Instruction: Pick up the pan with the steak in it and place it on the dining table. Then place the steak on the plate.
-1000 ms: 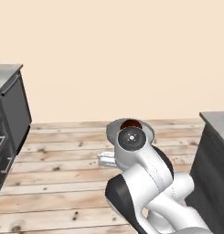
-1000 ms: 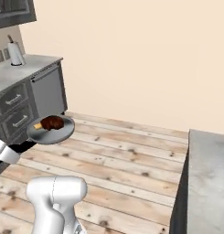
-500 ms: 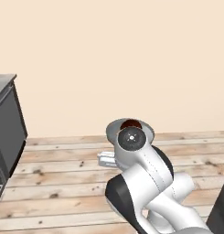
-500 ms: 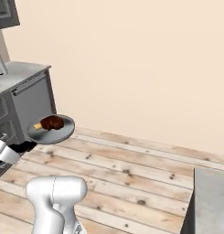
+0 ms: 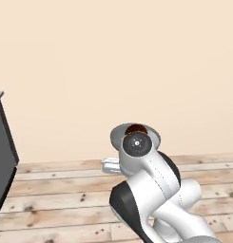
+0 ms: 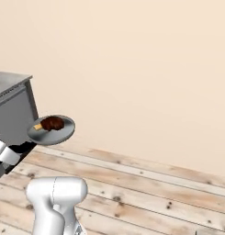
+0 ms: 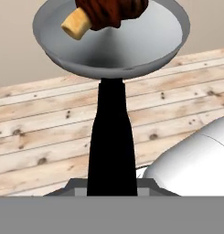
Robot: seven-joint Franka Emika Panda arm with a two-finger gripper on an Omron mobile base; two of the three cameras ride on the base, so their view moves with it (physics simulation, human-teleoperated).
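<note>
Standing in the room, I look first from the left base view. The pan [image 5: 119,135] peeks out at about 12 o'clock from the arm's big round joint, up in the air over the wooden floor [image 5: 56,199]. A bit of the steak [image 5: 135,128] shows as a dark red spot in it. At 9 o'clock a dark cabinet [image 5: 3,156] sits at the edge, and a plain wall [image 5: 113,57] is behind it all.

In the right base view the pan [image 6: 53,132] floats at about 9 o'clock, flat and level. The steak [image 6: 52,123] lies in the middle of it with its tan end pointing left. A grey cabinet [image 6: 13,110] is just behind the pan.

In the hand view the pan [image 7: 127,43] is at 12 o'clock and its black handle [image 7: 111,141] runs straight down to 6 o'clock, where the gripper [image 7: 112,188] is. The jaws are squeezed tight on that handle. The steak [image 7: 109,10] sits inside the pan with its tan end [image 7: 77,23] at about 10 o'clock. Only floor lies under the pan.

I think the pick-up is done and the pan is being carried. Left to do: get to the dining desk, set the pan down on it, then move the steak onto the plate.
</note>
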